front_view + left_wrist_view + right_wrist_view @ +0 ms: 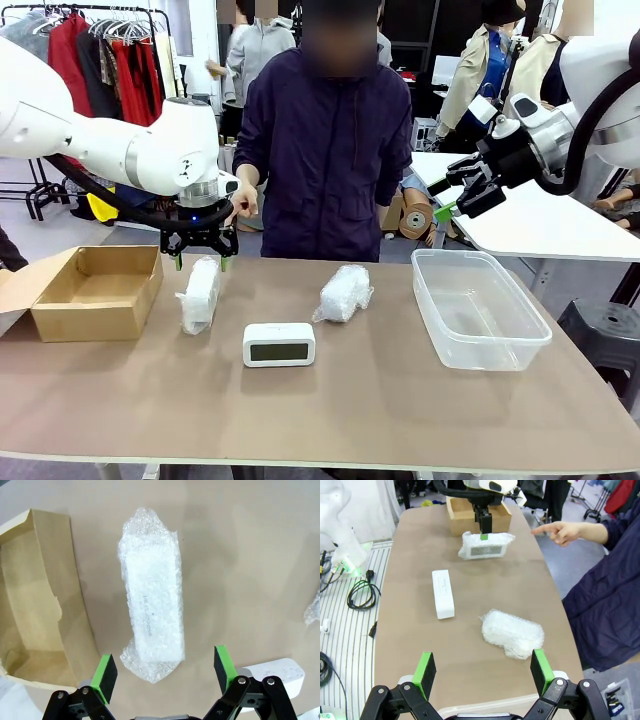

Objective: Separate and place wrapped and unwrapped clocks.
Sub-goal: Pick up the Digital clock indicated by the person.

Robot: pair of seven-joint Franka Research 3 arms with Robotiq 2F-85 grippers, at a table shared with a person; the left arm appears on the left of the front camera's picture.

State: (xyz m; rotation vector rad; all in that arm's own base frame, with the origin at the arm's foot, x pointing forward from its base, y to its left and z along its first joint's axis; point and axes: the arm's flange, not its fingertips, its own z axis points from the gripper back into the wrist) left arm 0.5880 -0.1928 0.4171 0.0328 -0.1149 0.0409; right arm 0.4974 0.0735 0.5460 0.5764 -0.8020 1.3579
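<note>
Where the cardboard box [95, 290] sits at the left edge of the table [350, 420], a narrow strip of bare top separates it from the first bubble-wrap bundle [200, 293], above which the left gripper [201, 263] hangs with jaws spread wide, holding nothing. Rightward, the white clock [279, 344] lies front centre and the second bundle [343, 292] behind and to its right, both with open table around, and the clear tub [478, 310] stands by the right edge. The right gripper [450, 198] is raised above the tub's far side, jaws wide, empty.

We see the left bubble-wrap bundle [200, 293] standing on edge, a second bundle [343, 293] lying mid-surface, and the bare white clock [279, 344] upright between them, nearer us.
</note>
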